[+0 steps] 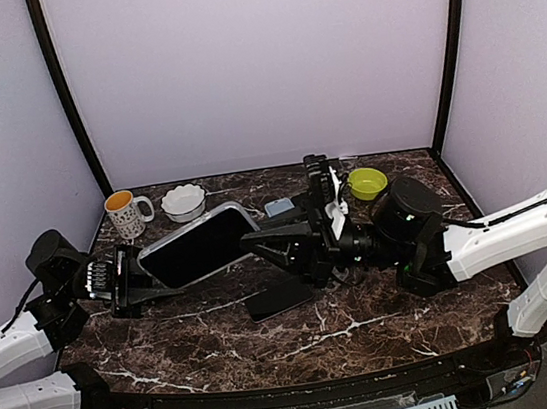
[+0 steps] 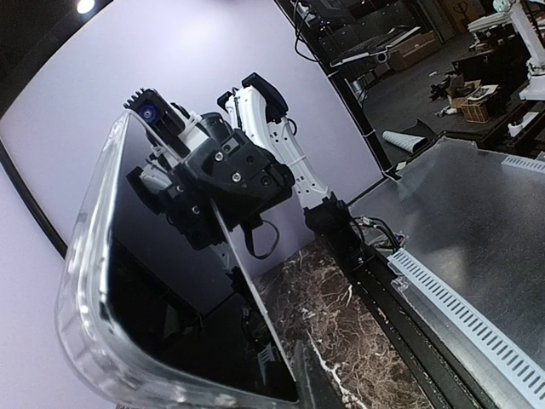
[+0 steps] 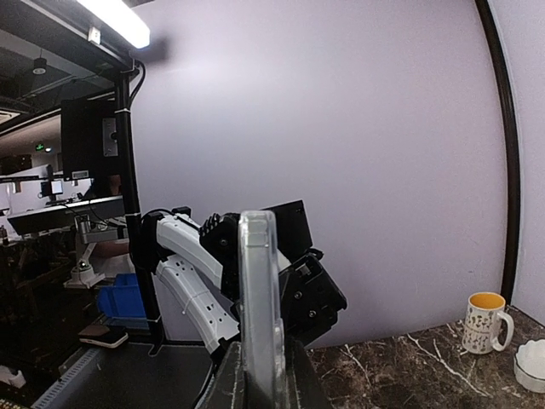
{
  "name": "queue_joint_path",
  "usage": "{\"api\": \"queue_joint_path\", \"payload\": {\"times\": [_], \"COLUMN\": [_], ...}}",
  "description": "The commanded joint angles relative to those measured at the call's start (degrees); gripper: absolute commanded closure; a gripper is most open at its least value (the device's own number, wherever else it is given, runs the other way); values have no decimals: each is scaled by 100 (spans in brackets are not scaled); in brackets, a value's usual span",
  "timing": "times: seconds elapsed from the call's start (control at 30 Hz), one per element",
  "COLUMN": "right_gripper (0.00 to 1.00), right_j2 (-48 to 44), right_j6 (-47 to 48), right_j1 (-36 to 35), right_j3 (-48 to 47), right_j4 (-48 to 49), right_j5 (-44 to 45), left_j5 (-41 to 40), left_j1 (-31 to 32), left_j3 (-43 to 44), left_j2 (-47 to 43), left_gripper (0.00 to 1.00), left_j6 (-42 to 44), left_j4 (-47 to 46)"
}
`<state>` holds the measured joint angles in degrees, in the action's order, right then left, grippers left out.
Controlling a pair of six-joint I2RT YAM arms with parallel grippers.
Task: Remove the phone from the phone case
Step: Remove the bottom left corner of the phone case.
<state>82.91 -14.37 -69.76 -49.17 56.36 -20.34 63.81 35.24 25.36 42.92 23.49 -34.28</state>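
The top view shows both ends of the clear phone case (image 1: 195, 222). It is up above the worktop (image 1: 370, 323) with the phone (image 1: 199, 250) inside. Left gripper (image 1: 134, 280) jaws pinch one end, right gripper (image 1: 266, 238) jaws the other.

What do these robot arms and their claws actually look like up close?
Both the left arm and right arm are smooth white tubular shells joined by chunky black round joints. Each ends in a black, angular two-finger gripper: left gripper, right gripper. The white shells carry rows of small holes, and a thin black cable loops under the right wrist.
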Motion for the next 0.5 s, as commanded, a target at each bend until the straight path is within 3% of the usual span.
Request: {"api": "queue_joint_path", "payload": {"times": [0.0, 0.47], "right_gripper": [100, 100], "right_j2": [-198, -348], "right_j6": [-721, -1361], "right_j1": [-8, 94], "right_j3": [-218, -507], "right_j4": [-144, -1795], "right_j5": [565, 847], "left_j5": [260, 238], "left_j1": [8, 9], "left_j3": [143, 207], "left_j2": [-165, -347], "left_gripper": [88, 88], "left_j6": [458, 786], "left_j4": [-26, 383]}}
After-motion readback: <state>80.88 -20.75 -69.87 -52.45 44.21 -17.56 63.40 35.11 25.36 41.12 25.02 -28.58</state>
